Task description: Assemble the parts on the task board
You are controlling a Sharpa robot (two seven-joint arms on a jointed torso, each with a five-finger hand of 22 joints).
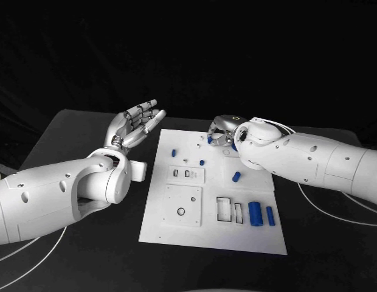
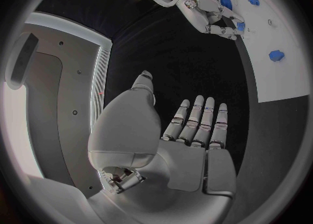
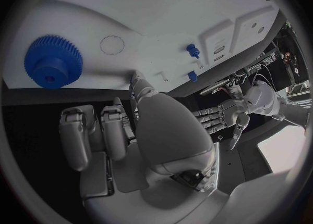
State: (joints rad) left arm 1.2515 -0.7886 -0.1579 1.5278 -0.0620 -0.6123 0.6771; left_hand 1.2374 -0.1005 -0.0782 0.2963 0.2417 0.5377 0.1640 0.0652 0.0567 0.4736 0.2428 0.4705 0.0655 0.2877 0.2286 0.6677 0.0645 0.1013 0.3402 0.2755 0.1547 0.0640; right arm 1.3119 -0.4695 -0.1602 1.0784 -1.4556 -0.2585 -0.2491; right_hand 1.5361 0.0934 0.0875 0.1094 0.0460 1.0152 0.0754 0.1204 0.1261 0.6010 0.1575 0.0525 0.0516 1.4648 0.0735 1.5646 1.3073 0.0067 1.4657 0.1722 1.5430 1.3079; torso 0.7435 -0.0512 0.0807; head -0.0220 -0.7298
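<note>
The white task board (image 1: 214, 238) lies in the middle of the black table. My right hand (image 1: 224, 132) rests on its far edge with bent fingers and holds nothing. A blue gear (image 3: 53, 61) lies flat on the board (image 3: 163, 10) just beyond the fingers (image 3: 74, 130), and the thumb tip reaches down to the board beside it. Small blue pegs (image 1: 176, 152) (image 1: 202, 162) (image 1: 236, 176) stand on the board, and two blue cylinders (image 1: 256, 213) (image 1: 270, 215) lie near its right edge. My left hand (image 1: 138, 123) is raised left of the board, flat and empty.
A small white plate with slots (image 1: 188, 174) and a larger one with a hole (image 1: 182, 205) sit on the board's left half. Two rectangular cut-outs (image 1: 230, 210) lie beside the cylinders. Black table (image 1: 83, 128) surrounds the board on all sides.
</note>
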